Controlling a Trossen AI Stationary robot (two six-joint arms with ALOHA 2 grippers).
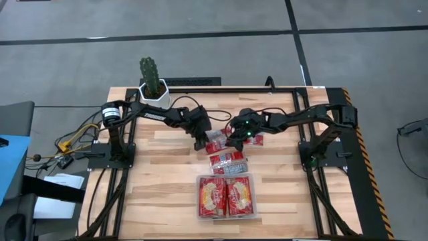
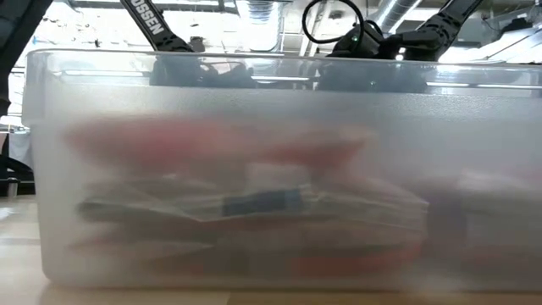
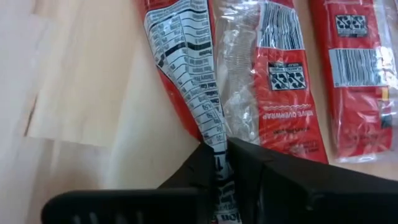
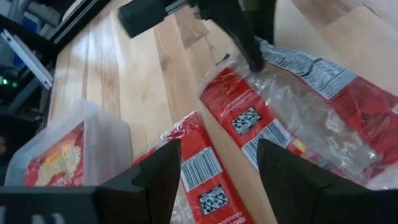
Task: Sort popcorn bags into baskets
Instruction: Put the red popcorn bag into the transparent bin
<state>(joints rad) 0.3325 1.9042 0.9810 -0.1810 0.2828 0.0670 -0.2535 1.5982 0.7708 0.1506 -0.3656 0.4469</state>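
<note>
Three red popcorn bags lie back side up at the table's middle: one [image 1: 215,143] at my left gripper [image 1: 200,142], one [image 1: 254,139] under my right arm, and one [image 1: 227,162] nearer the tray. The clear tray [image 1: 227,214] sits toward the near edge with two bags [image 1: 227,195] lying flat inside, picture side up. My left gripper is shut on the first bag [image 3: 249,81]. My right gripper [image 1: 235,139] is open and hovers over the bags [image 4: 298,106], touching nothing. In the low view the tray's wall [image 2: 271,102] fills the picture, with red packets blurred behind it. My left gripper [image 3: 221,158] pinches the bag's short end, at the corner with the white nutrition label [image 3: 211,134], between its two fingers. The fingers [image 4: 252,43] come slanting down from the table's left side. The pinched end is down on the table with the rest of the bag [image 4: 311,118].
A white pot with a cactus [image 1: 153,90] stands at the far left of the table, behind my left arm. Bare wood lies left [image 1: 160,174] and right [image 1: 287,181] of the tray. Another bag [image 4: 199,180] lies between my right gripper and the tray [image 4: 62,149].
</note>
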